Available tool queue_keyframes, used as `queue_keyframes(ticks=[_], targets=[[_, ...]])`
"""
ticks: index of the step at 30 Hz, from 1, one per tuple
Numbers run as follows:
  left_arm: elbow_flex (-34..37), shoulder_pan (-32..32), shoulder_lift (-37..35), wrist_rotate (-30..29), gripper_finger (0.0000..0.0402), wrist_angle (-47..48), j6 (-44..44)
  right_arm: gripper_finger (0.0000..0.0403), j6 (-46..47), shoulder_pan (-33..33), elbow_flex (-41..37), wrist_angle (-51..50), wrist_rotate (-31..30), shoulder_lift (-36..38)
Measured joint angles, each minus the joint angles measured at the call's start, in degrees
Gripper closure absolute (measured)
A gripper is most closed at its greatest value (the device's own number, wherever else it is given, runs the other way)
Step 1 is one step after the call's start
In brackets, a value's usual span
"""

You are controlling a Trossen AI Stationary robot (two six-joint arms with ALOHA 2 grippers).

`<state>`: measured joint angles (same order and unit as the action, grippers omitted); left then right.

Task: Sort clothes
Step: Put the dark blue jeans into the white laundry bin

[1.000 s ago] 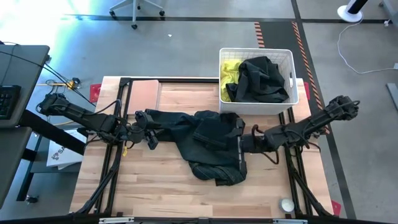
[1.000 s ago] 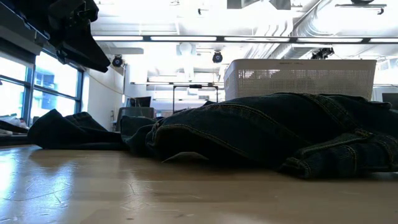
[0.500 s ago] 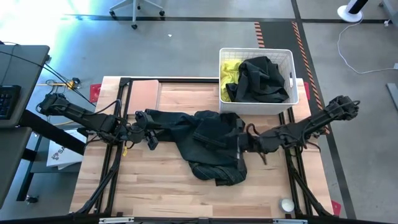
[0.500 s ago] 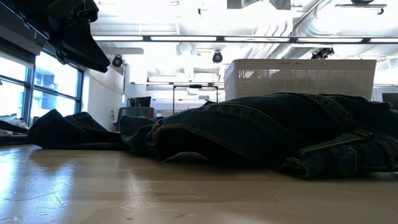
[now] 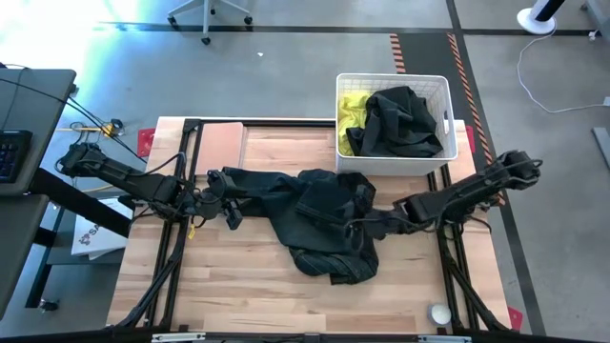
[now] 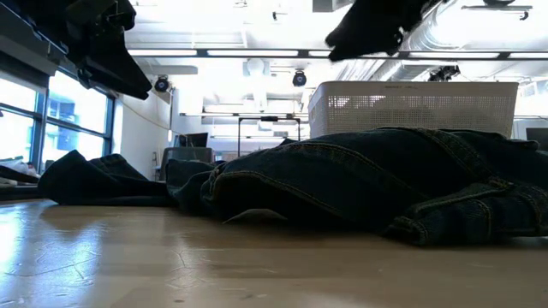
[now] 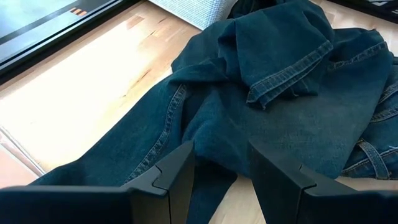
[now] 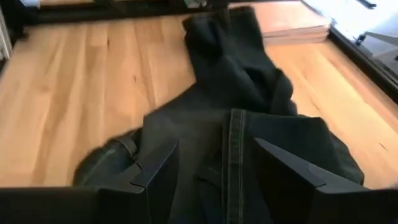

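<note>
A pair of dark blue jeans (image 5: 319, 221) lies sprawled across the middle of the wooden table (image 5: 238, 295), one leg stretched out to the left and the bulk crumpled toward the right. The left gripper (image 5: 232, 211) is raised over the end of that left leg, its 2 fingers (image 7: 177, 174) parted with the denim lying between and ahead of them; from where I stand I can't say for sure they are pinching any cloth, so it looks released rather than clenched. The right gripper (image 5: 355, 229) hangs over the right side of the heap, fingers (image 8: 158, 171) spread apart above a seam of the jeans, grasping nothing that I can make out.

At the far right of the table stands a white basket (image 5: 393, 164). Inside it a black garment (image 5: 400, 122) fills most of the space, with a neon yellow garment (image 5: 351, 110) tucked at its left side. In the low view the basket rises just behind the hump of denim.

A small white-grey ball (image 5: 439, 313) rests at the near right corner of the table, well apart from the jeans.
</note>
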<state>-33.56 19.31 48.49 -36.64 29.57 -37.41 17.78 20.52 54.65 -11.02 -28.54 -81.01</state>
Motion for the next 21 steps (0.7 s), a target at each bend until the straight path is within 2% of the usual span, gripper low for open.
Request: queue_keyframes(ticks=[4,6,9,13,21], targets=[[0.00,0.00,0.00,0.00,0.0257,-0.16,0.02,0.0205,-6.78,-1.51,0.00,1.66,6.50,-2.11],[0.00,0.00,0.00,0.00,0.0257,-0.16,0.02,0.0205,-10.79,-2.14,0.00,4.84,7.69,-3.22],[0.00,0.00,0.00,0.00,0.0257,-0.14,0.02,0.0205,-11.54,-3.28,0.00,9.62,6.66,-4.47],[0.00,0.00,0.00,0.00,0.0257,-0.16,0.04,0.0197,-8.02,-5.44,0.02,9.03,4.39,-4.39],[0.00,0.00,0.02,0.00,0.0257,-0.14,0.00,0.0115,-4.28,-6.37,0.02,5.38,1.68,-4.26]])
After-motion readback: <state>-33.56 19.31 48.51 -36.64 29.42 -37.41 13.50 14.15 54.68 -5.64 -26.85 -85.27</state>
